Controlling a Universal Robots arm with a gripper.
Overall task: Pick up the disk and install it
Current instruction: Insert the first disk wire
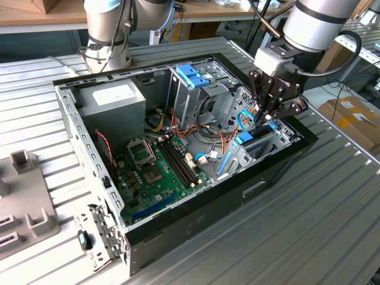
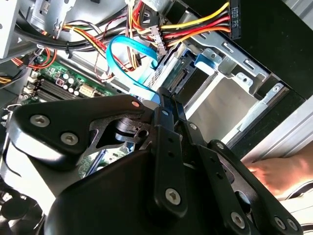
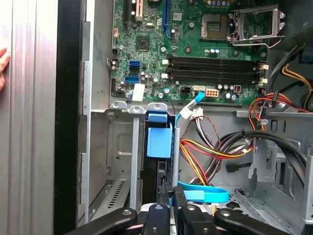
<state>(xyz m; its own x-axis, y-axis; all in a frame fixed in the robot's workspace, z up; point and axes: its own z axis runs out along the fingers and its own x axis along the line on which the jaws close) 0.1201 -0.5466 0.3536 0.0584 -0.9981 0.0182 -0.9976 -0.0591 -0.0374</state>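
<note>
Gripper (image 1: 265, 116) is inside the open computer case (image 1: 178, 234), at the front drive bay on the exterior view's right. Fingers (image 3: 166, 198) appear pressed together, clenched on the top edge of the disk (image 3: 159, 142), which stands on edge in a slot of the metal bay; the contact itself is partly hidden by the gripper body in both wrist views. The disk's light-blue rail shows in the first wrist view, between two upright bay walls. In the exterior view the disk (image 1: 244, 140) sits low in the bay, directly under the gripper.

A blue data cable (image 2: 128, 66) loops just beside the gripper. Red, yellow and orange power wires (image 3: 210, 152) run nearby. The motherboard (image 1: 157, 169) lies on the case floor, well apart. The grey power supply (image 1: 113, 100) is in the far corner. A person's hand (image 2: 279, 174) rests outside the case wall.
</note>
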